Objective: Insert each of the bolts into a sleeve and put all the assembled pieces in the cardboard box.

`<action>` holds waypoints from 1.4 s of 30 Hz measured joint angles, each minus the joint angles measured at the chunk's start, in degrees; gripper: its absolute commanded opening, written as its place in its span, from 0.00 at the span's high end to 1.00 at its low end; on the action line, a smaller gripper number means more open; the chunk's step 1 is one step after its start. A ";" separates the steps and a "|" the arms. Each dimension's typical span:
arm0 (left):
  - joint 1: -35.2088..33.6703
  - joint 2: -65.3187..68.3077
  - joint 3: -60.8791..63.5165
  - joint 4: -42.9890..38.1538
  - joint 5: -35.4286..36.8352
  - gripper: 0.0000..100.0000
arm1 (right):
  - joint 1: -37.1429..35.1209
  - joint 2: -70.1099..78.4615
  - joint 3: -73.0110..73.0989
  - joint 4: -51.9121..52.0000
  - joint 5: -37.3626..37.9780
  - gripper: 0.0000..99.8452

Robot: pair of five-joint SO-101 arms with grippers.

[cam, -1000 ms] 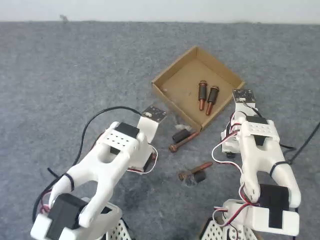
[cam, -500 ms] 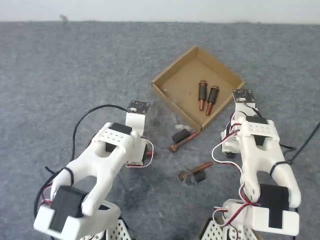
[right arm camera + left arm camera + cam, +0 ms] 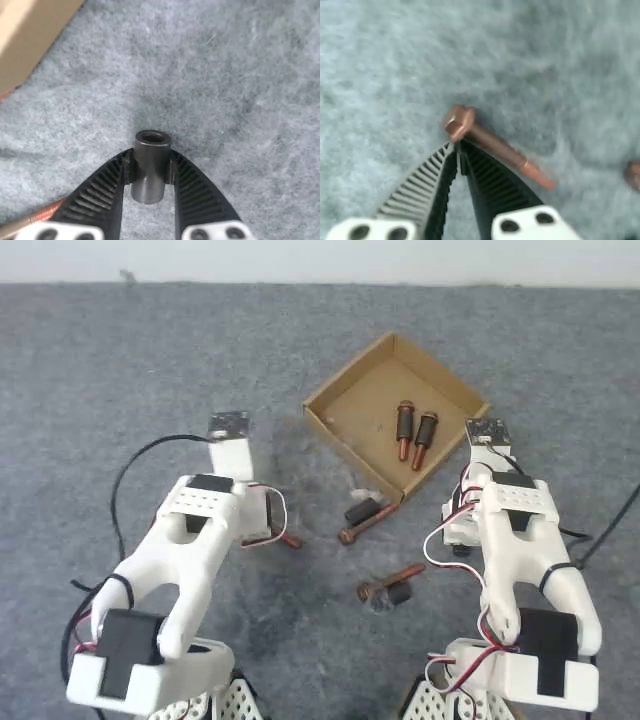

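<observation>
Insertion step: the left hand [image 3: 458, 147] pinches a bolt [image 3: 500, 150] just below its head, left of the box [image 3: 345, 375]. The right hand [image 3: 150, 154] pinches a sleeve [image 3: 149, 182] near the box, on the right. Next, the bolt's tip likely needs lining up with the sleeve's bore.

Grey carpet-like tabletop [image 3: 150, 360] carries everything here. The cardboard box [image 3: 352, 452] sits straight on it, out past my right claw [image 3: 150, 161] and a bit over toward the left claw [image 3: 459, 146]. Between the two claws I've got a loose bolt [image 3: 372, 521] lying flat against a black sleeve [image 3: 360, 508], just off the box's near corner. Further back toward the arm bases, a second bolt [image 3: 395, 576] lies touching a second sleeve [image 3: 400, 592].
</observation>
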 measured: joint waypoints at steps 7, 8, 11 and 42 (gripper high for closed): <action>-0.53 3.87 -2.02 -6.24 2.55 0.99 | 0.00 0.00 0.00 0.00 0.00 0.99; -0.53 4.04 -2.55 -7.12 2.55 0.99 | 0.00 0.00 0.00 0.00 0.00 0.99; -0.53 4.13 -4.22 -8.70 2.90 0.98 | 0.00 0.00 0.00 0.00 0.00 0.99; 4.40 2.81 -0.79 -9.14 13.36 0.93 | 0.00 0.00 0.00 0.00 0.00 0.99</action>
